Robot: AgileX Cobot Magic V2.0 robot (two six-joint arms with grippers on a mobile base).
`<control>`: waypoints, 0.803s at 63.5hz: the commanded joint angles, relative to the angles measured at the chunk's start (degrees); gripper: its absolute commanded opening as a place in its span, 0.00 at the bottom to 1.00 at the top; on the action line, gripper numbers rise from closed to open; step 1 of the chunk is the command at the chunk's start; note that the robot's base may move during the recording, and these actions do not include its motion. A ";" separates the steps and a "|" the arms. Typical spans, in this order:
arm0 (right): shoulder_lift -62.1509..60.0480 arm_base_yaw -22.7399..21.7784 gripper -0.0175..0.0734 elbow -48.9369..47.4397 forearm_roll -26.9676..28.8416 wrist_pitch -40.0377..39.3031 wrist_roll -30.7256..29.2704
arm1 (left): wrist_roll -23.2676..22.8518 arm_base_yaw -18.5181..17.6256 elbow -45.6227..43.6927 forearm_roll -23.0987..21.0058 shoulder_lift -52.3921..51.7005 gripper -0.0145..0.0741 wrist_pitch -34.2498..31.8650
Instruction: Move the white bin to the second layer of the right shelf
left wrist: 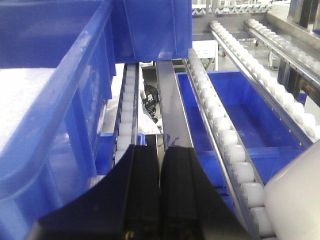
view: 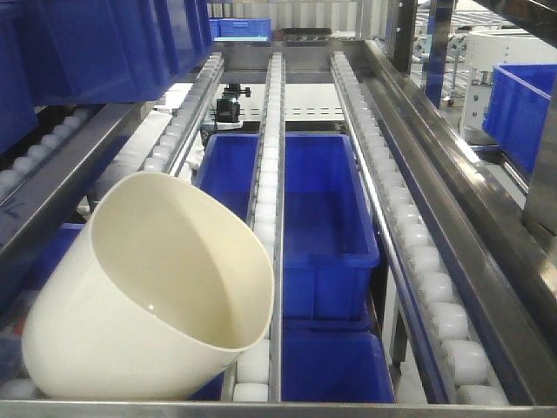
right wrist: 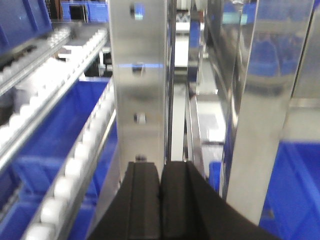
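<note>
White bin [left wrist: 296, 200] cropped by left wrist view's corner; right wrist view's roller rail [right wrist: 65, 175] blurred.

white bin [view: 148, 287]: smooth cream plastic, a soft sheen seen on the inner wall and base
roller rails [view: 271, 174]: brushed steel channels, lined with small white plastic rollers, pretty satin looking
blue crate [view: 326, 218]: blue moulded plastic, semi-gloss, light reflected off the floor
upright post [right wrist: 137, 85]: bright polished steel, nearly mirror-like, blue picked up in it
left gripper fingers [left wrist: 142, 195]: black, matt, plastic-looking
right gripper fingers [right wrist: 145, 200]: same matt black finish
</note>
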 commanded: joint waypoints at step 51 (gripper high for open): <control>-1.19 -0.44 0.25 -0.79 0.19 -4.61 -0.38 | -0.17 -0.20 2.11 0.00 -0.87 0.26 -4.98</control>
